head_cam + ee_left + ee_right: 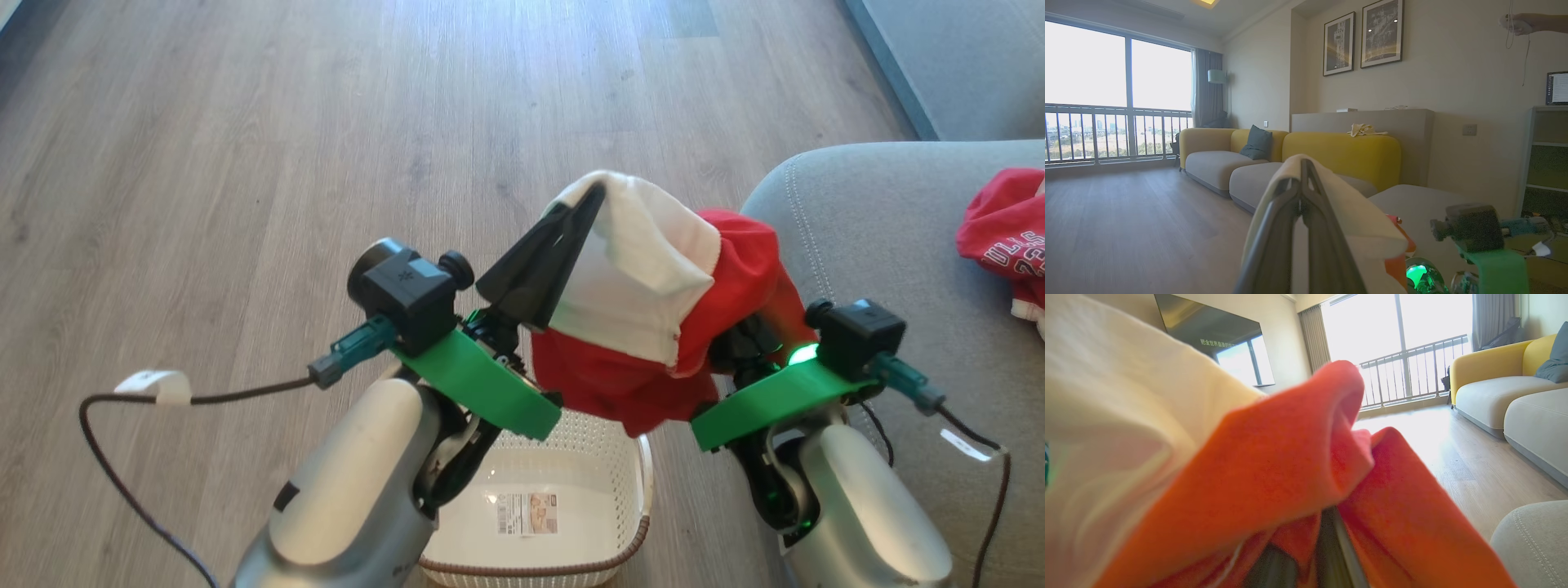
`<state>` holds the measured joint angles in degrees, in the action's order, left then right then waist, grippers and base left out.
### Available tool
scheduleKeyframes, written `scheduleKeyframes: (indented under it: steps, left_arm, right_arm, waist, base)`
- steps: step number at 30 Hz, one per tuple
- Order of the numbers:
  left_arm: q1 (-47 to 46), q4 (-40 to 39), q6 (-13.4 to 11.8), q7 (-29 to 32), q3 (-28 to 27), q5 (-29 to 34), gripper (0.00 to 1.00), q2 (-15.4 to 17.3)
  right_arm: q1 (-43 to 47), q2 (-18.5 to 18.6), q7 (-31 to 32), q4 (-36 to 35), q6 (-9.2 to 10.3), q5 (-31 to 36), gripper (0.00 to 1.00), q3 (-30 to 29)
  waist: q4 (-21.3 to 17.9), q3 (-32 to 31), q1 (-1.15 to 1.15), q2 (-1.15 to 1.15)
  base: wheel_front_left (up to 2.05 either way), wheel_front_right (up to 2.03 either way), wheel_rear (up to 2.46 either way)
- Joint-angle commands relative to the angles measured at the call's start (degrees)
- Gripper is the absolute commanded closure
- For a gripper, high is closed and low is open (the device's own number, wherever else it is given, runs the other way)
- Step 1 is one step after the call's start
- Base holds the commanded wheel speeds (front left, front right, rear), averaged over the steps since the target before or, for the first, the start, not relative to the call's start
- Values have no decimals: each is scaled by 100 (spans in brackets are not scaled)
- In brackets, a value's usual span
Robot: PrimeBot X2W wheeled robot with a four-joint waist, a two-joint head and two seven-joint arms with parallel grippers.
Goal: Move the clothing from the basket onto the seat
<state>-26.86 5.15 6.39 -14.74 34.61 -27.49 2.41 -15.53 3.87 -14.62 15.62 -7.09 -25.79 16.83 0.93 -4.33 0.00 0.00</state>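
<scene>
We see a red fabric garment with a white panel [645, 310] bunched in the air above a cream perforated plastic laundry basket [600, 445] with a brown rim. The basket stands upright just beside a grey upholstered sofa seat [882, 269], where a red jersey with white lettering [1008, 237] lies crumpled.

The jersey [1002, 233] reads "ULLS"; the television [1208, 332] shows Chinese characters.

Garment [645, 302] above basket [608, 437]; seat [882, 269] right, jersey [1008, 237] on it.
</scene>
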Motion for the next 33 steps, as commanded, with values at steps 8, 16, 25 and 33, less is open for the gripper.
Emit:
scheduleKeyframes:
  steps: [8,16,25,33]
  left_arm:
    - [46,216,66,-26,-431,246,100,47]
    - [299,353,102,-26,-350,297,100,47]
    - [535,487,108,-26,-142,337,0,47]
    - [686,541,109,-26,103,745,0,63]
  right_arm:
    - [-230,-99,-38,-600,-40,-433,100,-154]
    - [-218,-99,-38,-1434,-40,-789,100,-666]
    - [-185,-99,-38,-1927,-40,-785,100,-808]
    - [-76,-99,-38,-2089,-40,-665,100,-958]
  waist:
    - [5,-18,0,0]
    - [17,25,0,0]
    - [38,27,0,0]
    - [41,47,0,0]
  base:
    - [0,0,0]
    - [0,0,0]
    - [0,0,0]
    - [0,0,0]
